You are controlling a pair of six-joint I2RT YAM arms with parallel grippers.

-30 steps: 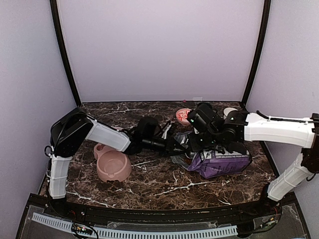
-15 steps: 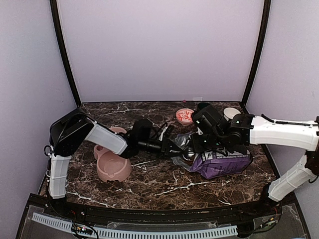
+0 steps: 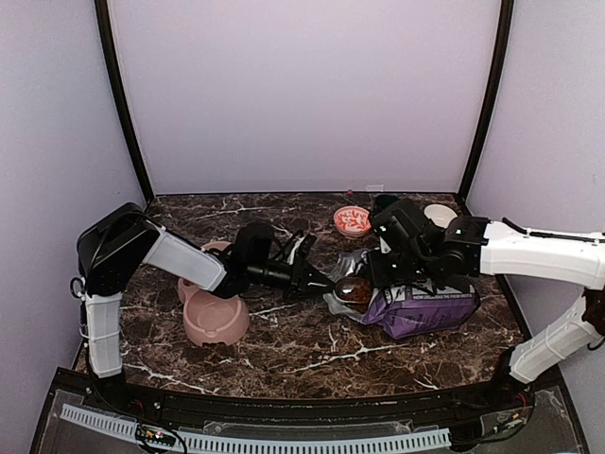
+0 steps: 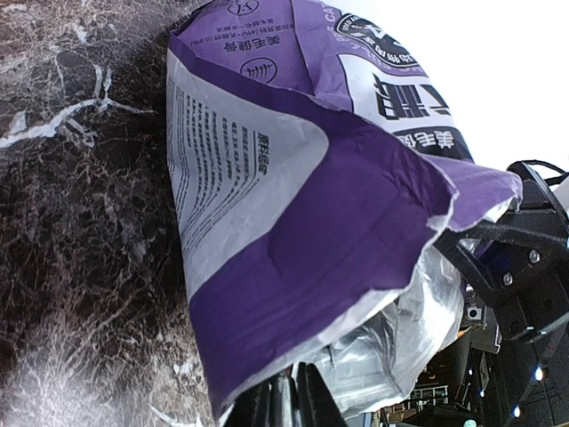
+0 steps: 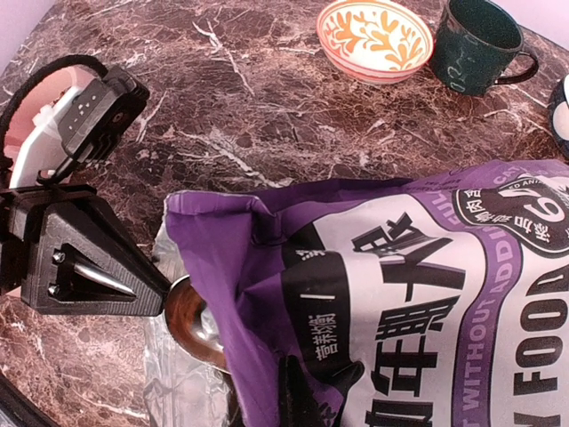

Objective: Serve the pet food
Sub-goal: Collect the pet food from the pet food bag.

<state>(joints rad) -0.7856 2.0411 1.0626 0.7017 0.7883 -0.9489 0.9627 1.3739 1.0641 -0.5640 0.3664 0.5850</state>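
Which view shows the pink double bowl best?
Top external: the pink double bowl shows almost whole, partly behind the left arm. Right wrist catches only a pink sliver at left; left wrist shows none.

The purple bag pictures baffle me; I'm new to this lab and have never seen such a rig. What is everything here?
Two robot arms are bolted at the near edge of a marble table. One picture looks down from above; the other two come from cameras on each arm's wrist. The right pincer pinches the purple bag at its opening. The left pincer holds a metal scoop at the bag's mouth, with what looks like brown pet food in it. Also on the table: a pink double bowl, a patterned bowl and a dark mug.
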